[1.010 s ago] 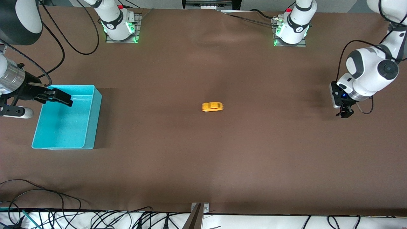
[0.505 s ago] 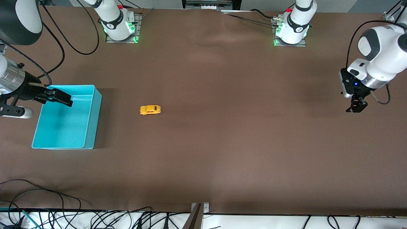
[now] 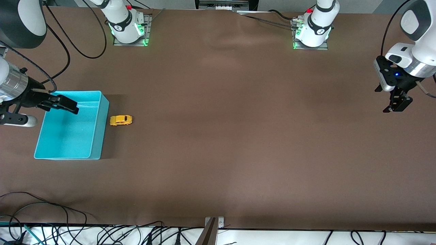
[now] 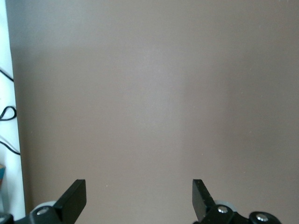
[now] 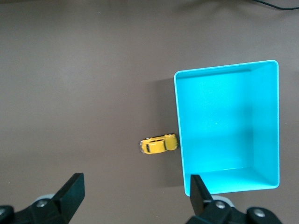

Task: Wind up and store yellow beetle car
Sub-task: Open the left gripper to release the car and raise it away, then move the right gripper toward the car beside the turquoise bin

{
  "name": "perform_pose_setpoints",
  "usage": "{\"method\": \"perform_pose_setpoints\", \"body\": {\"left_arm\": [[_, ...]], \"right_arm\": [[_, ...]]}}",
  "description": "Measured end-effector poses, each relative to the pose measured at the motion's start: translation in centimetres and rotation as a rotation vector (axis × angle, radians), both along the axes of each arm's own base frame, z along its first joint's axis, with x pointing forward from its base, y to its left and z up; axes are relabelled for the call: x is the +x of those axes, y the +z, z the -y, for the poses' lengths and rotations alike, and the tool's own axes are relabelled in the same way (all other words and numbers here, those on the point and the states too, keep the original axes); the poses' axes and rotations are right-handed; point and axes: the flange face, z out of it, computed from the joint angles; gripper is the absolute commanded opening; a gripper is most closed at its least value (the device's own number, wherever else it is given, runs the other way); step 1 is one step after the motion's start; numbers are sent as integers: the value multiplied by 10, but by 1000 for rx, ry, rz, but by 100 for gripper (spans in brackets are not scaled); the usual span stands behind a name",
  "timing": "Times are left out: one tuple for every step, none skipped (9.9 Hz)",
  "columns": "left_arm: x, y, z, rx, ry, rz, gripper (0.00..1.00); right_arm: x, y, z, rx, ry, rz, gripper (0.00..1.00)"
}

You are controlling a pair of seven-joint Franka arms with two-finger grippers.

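The yellow beetle car [image 3: 121,120] stands on the brown table right beside the turquoise bin [image 3: 99,112], on the side toward the left arm's end; it also shows in the right wrist view [image 5: 159,143] by the bin's wall [image 5: 180,130]. My right gripper [image 3: 63,104] is open and empty, up in the air over the bin's edge. My left gripper [image 3: 396,103] is open and empty, raised over bare table at the left arm's end; its wrist view shows only table between its fingers [image 4: 74,198].
The two arm bases [image 3: 127,29] [image 3: 311,32] stand along the table's farther edge. Cables [image 3: 68,224] lie along the nearer edge, with a metal bracket [image 3: 213,226] at its middle.
The car has rolled across the table from the middle to the bin's side. My left gripper has risen and drawn back toward its end of the table. The right arm has not moved.
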Motion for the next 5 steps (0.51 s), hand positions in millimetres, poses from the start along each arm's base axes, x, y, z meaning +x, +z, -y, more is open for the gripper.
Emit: {"method": "perform_pose_setpoints", "body": {"left_arm": [[0,10,-1,-12,67,-16,100],[0,18,-1,-25,145,-36,100],[-2,31,-2,-39,247,-62,100],[-3,48,1,-48,335,-89,100],[-5,70,10,-51,413,-112,100]], "right_arm": [[0,-1,0,0,0,-2,100],[1,-3,0,-1,0,-5,100],[2,-7,0,-2,3,-12,100],[4,-14,-2,-2,8,-24,100],[5,-19,-6,-2,23,-34,100]]}}
